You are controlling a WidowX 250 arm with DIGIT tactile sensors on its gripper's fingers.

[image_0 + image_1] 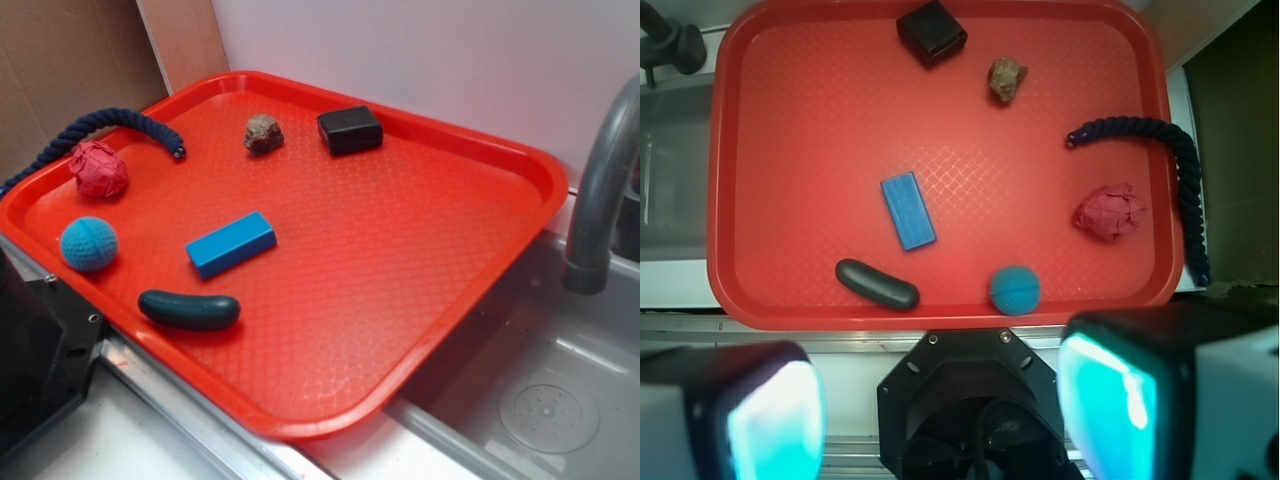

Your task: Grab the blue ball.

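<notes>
On the red tray (520,160), blue ball (89,244) lies free; pincer (940,410) spread

Gripper fingers (775,420) blurred, bottom-cropped; rope (60,140) perhaps cut at left edge.

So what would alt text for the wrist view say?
Looking down past two open fingers, a red tray holds a blue ball, red ball, blue block, dark pickle shape, rock, black box and rope.
</notes>
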